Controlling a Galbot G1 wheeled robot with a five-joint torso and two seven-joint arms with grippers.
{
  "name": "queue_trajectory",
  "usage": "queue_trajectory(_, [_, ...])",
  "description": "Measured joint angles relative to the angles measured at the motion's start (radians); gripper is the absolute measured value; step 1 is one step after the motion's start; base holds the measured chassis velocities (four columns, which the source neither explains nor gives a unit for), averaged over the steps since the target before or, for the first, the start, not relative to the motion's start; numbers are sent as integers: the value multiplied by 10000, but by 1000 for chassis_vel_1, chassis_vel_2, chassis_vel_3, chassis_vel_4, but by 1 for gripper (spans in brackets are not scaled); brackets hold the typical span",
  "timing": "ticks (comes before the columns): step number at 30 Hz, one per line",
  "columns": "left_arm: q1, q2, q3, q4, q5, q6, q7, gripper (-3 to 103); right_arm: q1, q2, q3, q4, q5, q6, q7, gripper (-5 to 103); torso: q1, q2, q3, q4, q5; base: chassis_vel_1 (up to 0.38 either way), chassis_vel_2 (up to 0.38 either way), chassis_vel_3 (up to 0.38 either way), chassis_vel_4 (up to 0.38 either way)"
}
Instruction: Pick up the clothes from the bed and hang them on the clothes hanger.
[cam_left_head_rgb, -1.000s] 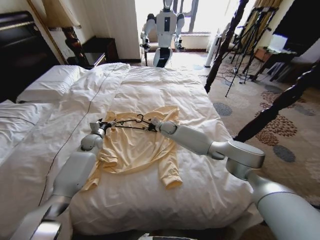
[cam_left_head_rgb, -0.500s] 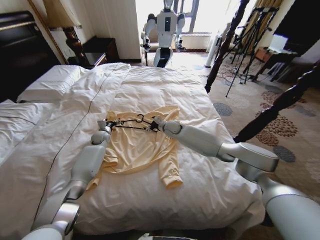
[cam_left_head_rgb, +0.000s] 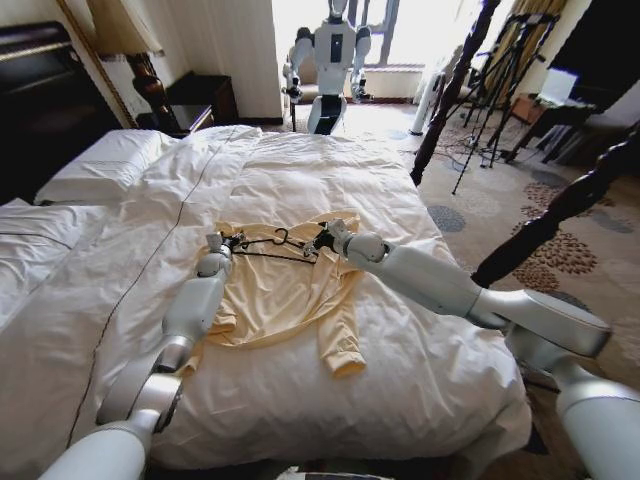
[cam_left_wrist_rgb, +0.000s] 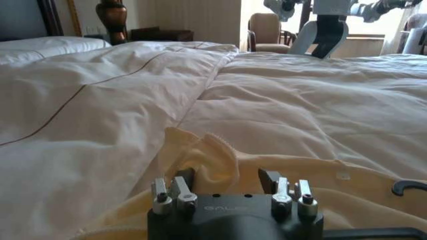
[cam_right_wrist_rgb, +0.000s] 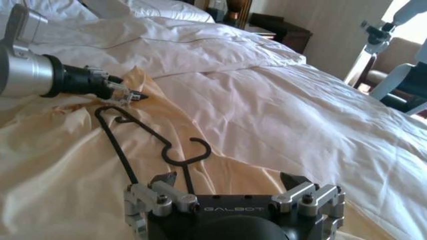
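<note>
The pale yellow clothes (cam_left_head_rgb: 285, 295) lie spread on the bed (cam_left_head_rgb: 420, 390), on its white duvet. The thin dark clothes hanger (cam_left_head_rgb: 268, 246) rests flat on the top's upper part, hook (cam_right_wrist_rgb: 189, 152) pointing toward the far side. My left gripper (cam_left_head_rgb: 229, 240) sits at the hanger's left end, low over the cloth. It is open, with a raised fold of yellow fabric (cam_left_wrist_rgb: 215, 159) between its fingers (cam_left_wrist_rgb: 184, 176). My right gripper (cam_left_head_rgb: 321, 241) is at the hanger's right end, open, and the hanger's wire runs in beside one of its fingers (cam_right_wrist_rgb: 164, 179).
Dark twisted bed posts (cam_left_head_rgb: 452, 90) (cam_left_head_rgb: 560, 210) stand to the right of the bed. Pillows (cam_left_head_rgb: 100, 165) and a dark headboard (cam_left_head_rgb: 35, 100) are at the left, a nightstand (cam_left_head_rgb: 195, 105) behind. Another robot (cam_left_head_rgb: 330, 55) stands by the window; tripods (cam_left_head_rgb: 495, 85) crowd the carpet.
Both arms have reached farther across the bed. The left gripper slid right and the right gripper slid a little farther from me. The hanger and the top lie where they were.
</note>
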Motion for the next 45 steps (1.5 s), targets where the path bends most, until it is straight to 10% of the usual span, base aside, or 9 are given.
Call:
queue_trajectory(17, [672,479,-24,-1014,-121,51,-50,3,-453,-639,329,771,61,-56,957,100,0,0,0,1,-2,0,0,0,0])
queue_trajectory(34, [1688,1502,108,-5205,-735,925,-807,0,-691,-1681,1054,1464,503,-250,1261,100,0,0,0,4,-2,0,0,0,0])
queue_trajectory(45, [1755,912,2764,-6855,-1411,1738,-1973,0,-1375,-2705,1691,1976,526,-325,1194,100,0,0,0,2,3,0,0,0,0])
